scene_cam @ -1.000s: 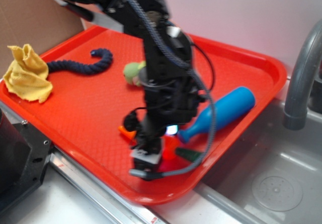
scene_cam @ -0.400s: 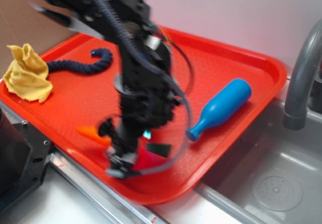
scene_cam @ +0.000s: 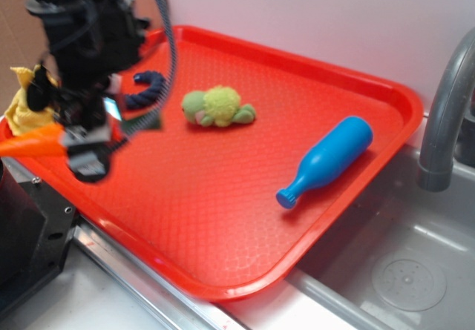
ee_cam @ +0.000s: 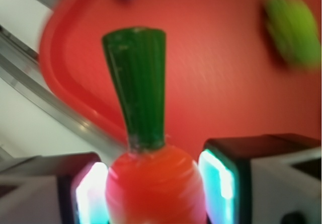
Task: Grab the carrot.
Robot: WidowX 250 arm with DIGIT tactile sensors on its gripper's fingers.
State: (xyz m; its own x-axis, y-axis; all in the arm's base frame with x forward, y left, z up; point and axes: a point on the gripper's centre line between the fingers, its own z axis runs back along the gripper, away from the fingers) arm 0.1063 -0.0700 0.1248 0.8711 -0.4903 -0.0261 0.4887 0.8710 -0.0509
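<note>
The carrot (scene_cam: 28, 143) is held crosswise in my gripper (scene_cam: 89, 139), above the left edge of the red tray (scene_cam: 245, 219). Its orange tip sticks out to the left and its dark green stem (scene_cam: 145, 123) to the right. In the wrist view the orange body (ee_cam: 151, 196) sits tight between the two lit pads (ee_cam: 90, 194), with the green stem (ee_cam: 138, 83) pointing away from me. The gripper (ee_cam: 155, 181) is shut on it. The carrot looks lifted off the tray surface.
On the tray lie a blue bottle (scene_cam: 326, 161) at the right, a green-yellow plush toy (scene_cam: 217, 107) in the middle and a dark blue rope (scene_cam: 151, 90) behind the arm. A yellow cloth (scene_cam: 21, 111) sits at the left edge. A grey faucet (scene_cam: 445, 115) and sink (scene_cam: 401, 271) are on the right.
The arm has swung from the tray's front middle to its left edge, carrying the carrot along. The plush toy, hidden before, now shows. The bottle stays put.
</note>
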